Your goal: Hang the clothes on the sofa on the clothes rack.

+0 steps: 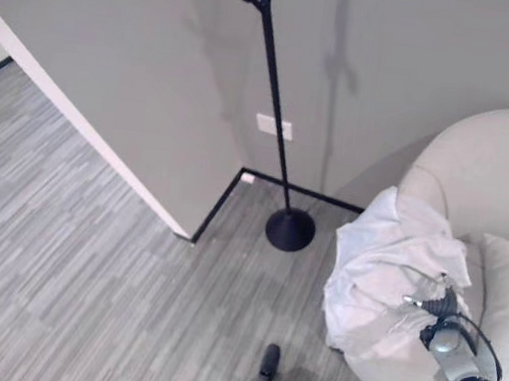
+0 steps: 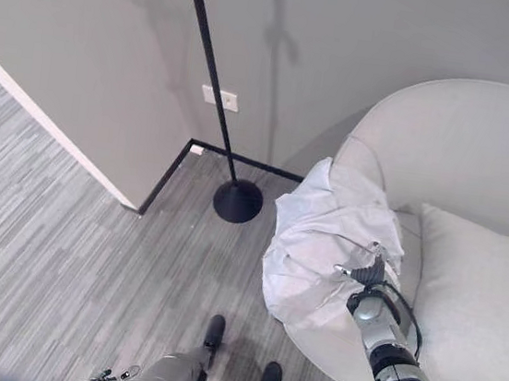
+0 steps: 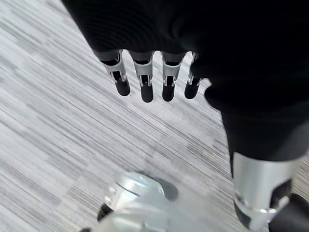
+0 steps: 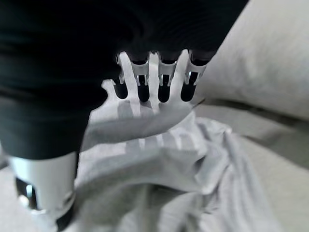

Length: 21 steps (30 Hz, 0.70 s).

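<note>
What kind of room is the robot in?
Probably a living room or lounge corner. There is a light grey sofa with a cushion, a white garment draped over its arm, a black coat rack by the wall, and grey wood-look flooring.

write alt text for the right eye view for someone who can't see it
The robot's right hand reaches onto a crumpled white garment draped over the arm of a pale sofa. A black clothes rack stands to the left by the grey wall.
</note>
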### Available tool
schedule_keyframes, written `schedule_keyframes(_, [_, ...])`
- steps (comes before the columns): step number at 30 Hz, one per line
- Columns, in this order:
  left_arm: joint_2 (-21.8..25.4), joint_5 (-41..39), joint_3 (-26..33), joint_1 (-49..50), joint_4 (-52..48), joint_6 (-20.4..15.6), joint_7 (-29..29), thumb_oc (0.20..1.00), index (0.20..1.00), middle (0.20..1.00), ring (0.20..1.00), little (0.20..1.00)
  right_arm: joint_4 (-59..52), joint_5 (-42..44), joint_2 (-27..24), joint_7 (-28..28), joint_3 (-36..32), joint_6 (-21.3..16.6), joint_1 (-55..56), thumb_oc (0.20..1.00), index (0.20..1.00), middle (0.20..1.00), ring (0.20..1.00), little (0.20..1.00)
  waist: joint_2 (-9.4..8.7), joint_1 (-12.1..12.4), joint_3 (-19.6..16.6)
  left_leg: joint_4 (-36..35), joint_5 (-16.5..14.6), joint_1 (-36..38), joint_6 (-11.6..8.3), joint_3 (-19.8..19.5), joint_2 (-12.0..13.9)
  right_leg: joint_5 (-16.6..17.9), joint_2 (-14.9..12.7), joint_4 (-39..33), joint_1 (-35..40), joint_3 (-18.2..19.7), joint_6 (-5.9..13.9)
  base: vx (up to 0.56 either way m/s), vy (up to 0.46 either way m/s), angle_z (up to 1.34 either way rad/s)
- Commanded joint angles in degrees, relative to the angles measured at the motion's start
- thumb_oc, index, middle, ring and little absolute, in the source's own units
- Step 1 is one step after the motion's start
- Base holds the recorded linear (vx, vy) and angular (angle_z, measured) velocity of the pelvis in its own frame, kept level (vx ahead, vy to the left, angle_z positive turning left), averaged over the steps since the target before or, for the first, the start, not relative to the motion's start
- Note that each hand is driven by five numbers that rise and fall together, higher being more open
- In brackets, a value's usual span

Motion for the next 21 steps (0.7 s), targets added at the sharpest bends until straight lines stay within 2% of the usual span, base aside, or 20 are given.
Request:
schedule_keyframes(1, [0.26, 1.18, -2.09, -5.35, 0.33, -2.16, 2.10, 1.000, 1.000, 1.000, 1.000, 1.000, -1.95, 3.67, -0.68, -3.68, 0.08, -2.39, -4.93, 1.000, 1.000, 1.000, 1.000, 1.000, -2.23, 1.79, 2.56, 0.27, -5.28, 3.10, -0.13, 1.13, -3.45, 4.02, -3.64, -0.11, -7.24, 5.89, 5.38, 0.01, 0.031, 0.00])
schedule_keyframes(10, [0.66, -0.48, -6.39, -6.34, -6.30, -3.61, 2.53, 1.000, 1.000, 1.000, 1.000, 1.000, -0.94, 9.41, 2.86, -3.75, 1.05, -3.97, -8.45, 1.000, 1.000, 1.000, 1.000, 1.000, 0.09, 3.89, 4.26, 0.27, -4.52, -0.16, -0.03, 0.33, -4.64, 4.33, -3.96, -0.11, -10.01, 6.44, 5.53, 0.00, 0.028, 0.00])
schedule_keyframes(16, [0.45, -0.54, -5.86, -6.28, -4.64, -2.78, 2.53, 1.000, 1.000, 1.000, 1.000, 1.000, -1.75, 12.33, 7.94, 1.43, 4.19, -3.95, -6.61, 1.000, 1.000, 1.000, 1.000, 1.000, 0.18, 4.01, 4.75, 0.27, -4.40, -0.78, -0.06, 0.28, -4.82, 4.41, -4.10, -0.11, -10.45, 6.27, 5.66, 0.00, 0.000, 0.00])
schedule_keyframes(17, [0.40, -0.23, -5.58, -6.28, -3.88, -2.54, 2.56, 1.000, 1.000, 1.000, 1.000, 1.000, -2.02, 12.70, 8.98, 2.49, 4.85, -3.90, -5.98, 0.438, 0.438, 0.438, 0.438, 0.438, 0.02, 3.84, 4.81, 0.27, -4.44, -0.74, -0.05, 0.33, -4.84, 4.45, -4.08, -0.11, -10.49, 6.37, 5.65, 0.00, 0.000, 0.00])
schedule_keyframes(18, [0.34, 0.08, -5.39, -6.37, -3.22, -2.26, 2.59, 1.000, 1.000, 1.000, 1.000, 1.000, -2.19, 13.17, 9.92, 3.56, 5.45, -3.81, -5.30, 0.200, 0.200, 0.200, 0.200, 0.200, -0.13, 3.74, 4.86, 0.27, -4.45, -0.76, -0.07, 0.37, -4.82, 4.46, -4.11, -0.11, -10.49, 6.39, 5.64, 0.00, 0.000, 0.00])
schedule_keyframes(21, [0.03, 0.60, -4.78, -6.59, -1.89, -1.56, 2.38, 1.000, 1.000, 1.000, 1.000, 1.000, -0.79, 13.77, 11.91, 6.46, 7.50, -3.06, -3.80, 0.200, 0.200, 0.200, 0.200, 0.200, -0.64, 3.36, 5.01, 0.27, -4.56, -0.82, -0.06, 0.66, -4.81, 4.59, -4.21, -0.11, -10.47, 6.39, 5.68, 0.00, 0.000, 0.00])
